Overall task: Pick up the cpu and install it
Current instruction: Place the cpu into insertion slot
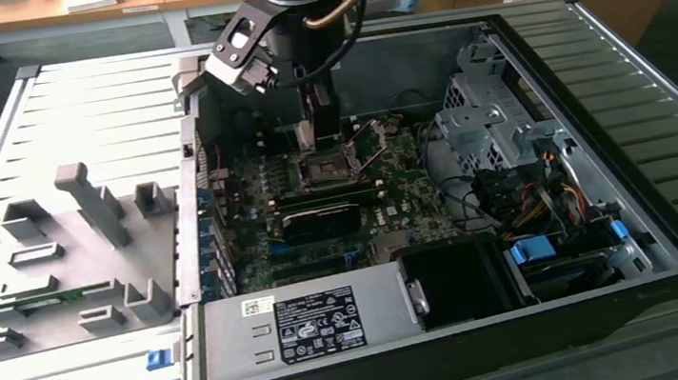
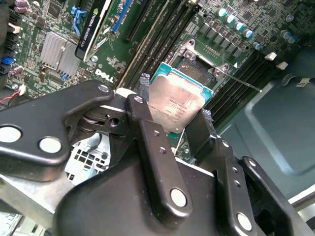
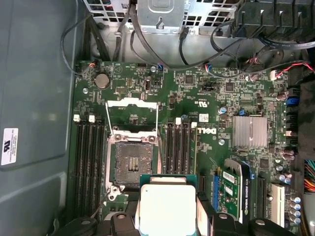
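One cpu (image 2: 179, 105), silver plate up, is pinched by two opposite edges in the gripper (image 2: 175, 98). The black fingers (image 2: 144, 83) press against its sides.

One socket (image 3: 132, 164), open and with nothing in it. Its hinged frame (image 3: 132, 104) is swung back and the lever wires are raised. It sits on the green motherboard (image 3: 211, 98) between two banks of memory slots (image 3: 88, 162).

Position of the cpu: held in the air inside the open computer case (image 1: 619, 120), apart from the board and not yet seated, as far as can be judged.

Governing relation: in the first wrist view the socket lies just beside the cpu, off the edge that faces the hinged frame, and is not covered by it. The sides of the cpu run about parallel to the sides of the socket, so the offset looks like a shift and not a turn. In the exterior view the gripper hangs close over the socket area.

One grey fixture tray (image 1: 65, 250) stands outside the case on the exterior view's left, well apart.
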Controlling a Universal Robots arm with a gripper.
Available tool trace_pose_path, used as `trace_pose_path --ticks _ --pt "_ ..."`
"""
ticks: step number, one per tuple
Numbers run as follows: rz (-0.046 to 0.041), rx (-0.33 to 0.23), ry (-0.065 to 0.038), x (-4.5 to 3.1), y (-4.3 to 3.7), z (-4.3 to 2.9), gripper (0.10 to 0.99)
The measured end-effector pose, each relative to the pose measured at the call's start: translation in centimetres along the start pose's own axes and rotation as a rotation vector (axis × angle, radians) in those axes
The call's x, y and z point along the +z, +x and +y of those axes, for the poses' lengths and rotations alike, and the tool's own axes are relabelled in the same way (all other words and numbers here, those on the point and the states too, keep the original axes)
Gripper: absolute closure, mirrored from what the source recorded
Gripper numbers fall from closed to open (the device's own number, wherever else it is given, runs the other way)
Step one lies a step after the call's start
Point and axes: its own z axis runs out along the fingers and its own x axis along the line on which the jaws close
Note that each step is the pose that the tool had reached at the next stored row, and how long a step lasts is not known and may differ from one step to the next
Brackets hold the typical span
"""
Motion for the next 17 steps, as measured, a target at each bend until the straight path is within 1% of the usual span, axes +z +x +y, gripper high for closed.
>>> trace_pose_path --ticks 10,15,17 --pt "-0.0003 0.005 0.0 0.36 0.0 -0.02 0.545" --pt "-0.0001 0.005 0.0 1.01 0.05 -0.03 0.545" --pt "-0.0003 0.005 0.0 1.24 0.15 0.11 0.545"
